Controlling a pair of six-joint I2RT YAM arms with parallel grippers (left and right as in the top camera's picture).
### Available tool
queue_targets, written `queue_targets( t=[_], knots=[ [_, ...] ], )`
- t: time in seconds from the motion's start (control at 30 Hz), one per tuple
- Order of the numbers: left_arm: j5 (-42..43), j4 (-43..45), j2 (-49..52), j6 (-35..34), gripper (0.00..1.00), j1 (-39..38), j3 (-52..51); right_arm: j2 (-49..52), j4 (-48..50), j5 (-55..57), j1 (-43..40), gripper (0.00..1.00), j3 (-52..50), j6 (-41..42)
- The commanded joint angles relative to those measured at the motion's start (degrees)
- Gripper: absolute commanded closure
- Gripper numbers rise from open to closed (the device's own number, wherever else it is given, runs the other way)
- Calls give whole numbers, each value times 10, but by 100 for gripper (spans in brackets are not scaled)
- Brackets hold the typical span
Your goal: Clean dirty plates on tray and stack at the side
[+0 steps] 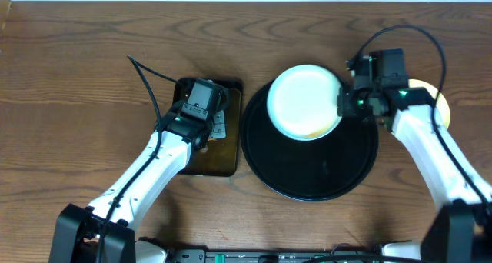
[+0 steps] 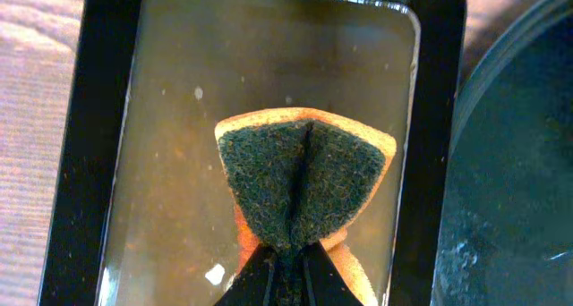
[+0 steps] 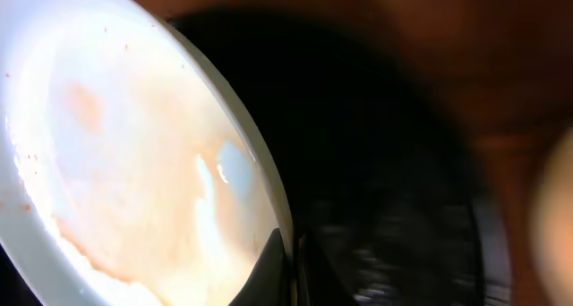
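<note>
Right gripper [image 3: 294, 252]: clamped on the plate's rim, one finger above, one below.
Plate [image 1: 305, 101]: pale, held by its right edge over the far part of the tray [image 1: 323, 171]; its far edge overlaps the tray's rim. Cannot tell if it touches the tray.
Plate surface: orange-brown sauce smears and specks across the middle and near edge in the right wrist view.
Tray: big, round, glossy black, at table [image 1: 77, 78] centre-right; the rest of its floor is bare.
Left gripper [image 2: 288, 248]: pinched shut on the sponge [image 2: 300, 181].
Sponge: folded in half, green scouring side out, orange edge showing on top and beneath; hangs over the small tray [image 2: 81, 163].
Small tray: black, rectangular, holds brownish water with specks; sits just left of the tray, the rims very close.
Yellow plate [image 1: 423, 84]: on the table just right of the tray, partly hidden under the right arm.
</note>
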Motion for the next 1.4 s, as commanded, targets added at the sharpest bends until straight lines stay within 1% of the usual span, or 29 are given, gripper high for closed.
queue_targets(
  t=[0.0, 0.2, 0.37, 0.53, 0.73, 0.97, 1.23, 1.37],
  knots=[
    [-19, 6, 6, 7, 92, 3, -4, -41, -7, 135, 20, 99, 2, -30],
    [-19, 9, 6, 8, 92, 3, -4, -69, -44, 235, 54, 99, 2, -70],
    [-19, 13, 6, 8, 92, 3, -4, -69, -67, 315, 82, 99, 2, -71],
    [-19, 15, 6, 8, 92, 3, -4, -69, -66, 392, 121, 99, 2, -71],
    [-19, 16, 6, 8, 92, 3, -4, -69, -57, 509, 188, 99, 2, -71],
    [-19, 16, 6, 8, 92, 3, -4, -69, -52, 588, 257, 99, 2, -71],
    [-19, 16, 6, 7, 92, 3, -4, -69, -18, 743, 319, 99, 2, -71],
    [-19, 16, 6, 7, 92, 3, -4, -69, -4, 755, 330, 99, 2, -84]
  ],
)
